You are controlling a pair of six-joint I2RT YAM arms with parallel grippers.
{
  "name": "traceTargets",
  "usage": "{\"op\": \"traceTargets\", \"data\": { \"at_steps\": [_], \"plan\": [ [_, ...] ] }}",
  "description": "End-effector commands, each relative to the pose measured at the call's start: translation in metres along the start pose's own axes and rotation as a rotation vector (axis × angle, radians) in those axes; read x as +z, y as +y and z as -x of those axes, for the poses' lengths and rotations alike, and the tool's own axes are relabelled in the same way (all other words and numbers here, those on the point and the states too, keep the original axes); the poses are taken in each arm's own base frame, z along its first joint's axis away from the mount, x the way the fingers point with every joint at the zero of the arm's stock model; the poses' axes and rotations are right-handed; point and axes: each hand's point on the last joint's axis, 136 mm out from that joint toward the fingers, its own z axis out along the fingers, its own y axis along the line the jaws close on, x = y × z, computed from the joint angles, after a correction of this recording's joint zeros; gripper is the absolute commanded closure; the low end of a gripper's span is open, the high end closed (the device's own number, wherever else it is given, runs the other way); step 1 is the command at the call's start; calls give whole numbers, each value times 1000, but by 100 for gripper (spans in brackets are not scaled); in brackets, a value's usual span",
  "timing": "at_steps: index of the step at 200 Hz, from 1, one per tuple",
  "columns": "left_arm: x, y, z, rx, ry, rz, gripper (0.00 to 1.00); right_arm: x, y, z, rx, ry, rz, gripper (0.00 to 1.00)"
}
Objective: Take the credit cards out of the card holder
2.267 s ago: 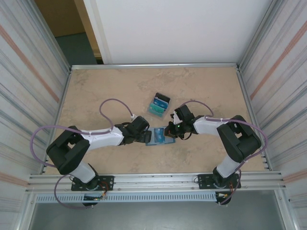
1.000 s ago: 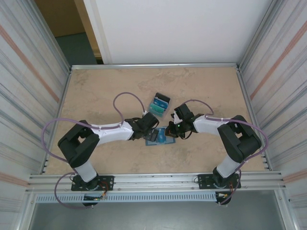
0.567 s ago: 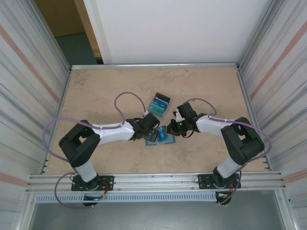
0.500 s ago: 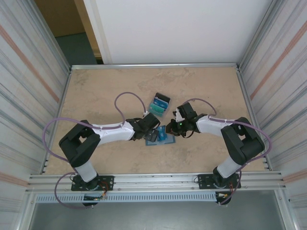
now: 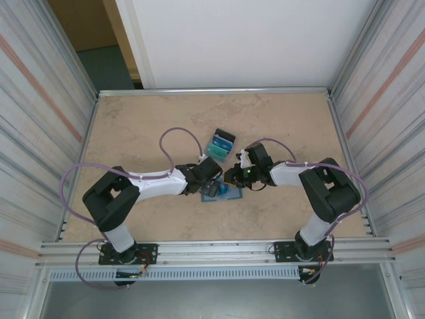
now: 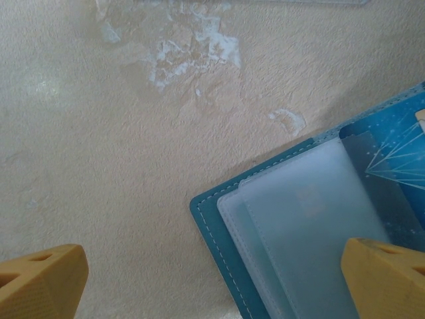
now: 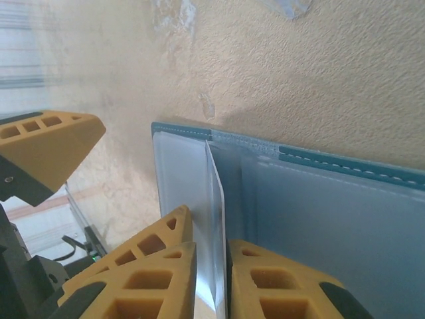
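The card holder (image 5: 223, 193) is the closest thing to me on the table (image 5: 133, 219). It lies open and flat between my two arms, with the pale pockets facing up. Through the left wrist camera I see its left half. A blue credit card (image 6: 398, 153) sits tucked in the pocket of the other half, so that card is not out yet.

Both hands sit just past the holder and a bit above it. The left gripper (image 5: 211, 179) has its fingers spread as wide as they go, and it holds nothing. One finger is over bare table and one is over the holder. A couple of seconds ago this arm was further off to the left. It has swung in and now hangs at the holder's left end. I think it can press the holder down from there while the other hand pulls.

The right gripper (image 5: 233, 177) has also slid a little further over the holder. Its fingers are almost pressed together, pinching a thin pale sheet (image 7: 216, 199) that stands on its edge. I cannot tell if that sheet is a card or a pocket flap. The pinch looks light, so the sheet could slip.

Further back is a small clear tray (image 5: 227, 137), well apart from the holder. It has teal cards (image 5: 216, 150) in it, which look like ones already taken out.
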Motion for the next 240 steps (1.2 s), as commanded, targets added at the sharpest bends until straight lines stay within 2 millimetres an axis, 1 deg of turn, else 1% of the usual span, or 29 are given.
{"op": "traceTargets", "data": {
  "at_steps": [1, 13, 35, 65, 96, 133, 187, 220, 240],
  "plan": [
    [7, 9, -21, 54, 77, 57, 1, 5, -6, -3, 29, 17, 7, 86],
    [6, 9, -21, 52, 73, 61, 1, 5, -10, -3, 33, 12, -8, 91],
    [5, 12, -21, 55, 70, 71, 1, 1, -18, -2, 34, -4, -61, 96],
    [4, 18, -22, 64, 64, 90, 1, -9, -26, -2, 19, -24, -137, 99],
    [3, 24, -21, 65, 54, 100, 1, -19, -26, -3, -2, -40, -175, 99],
    [1, 30, -18, 82, 35, 108, 1, -28, -21, -1, -28, -61, -185, 100],
    [-8, 43, -17, 131, 18, 147, 1, -43, -10, 0, -70, -93, -189, 100],
    [-16, 41, -14, 105, 6, 121, 1, -53, 2, 5, -119, -115, -197, 100],
    [-26, 39, -7, 75, -23, 98, 1, -61, 12, 10, -160, -128, -204, 100]
  ]
}}
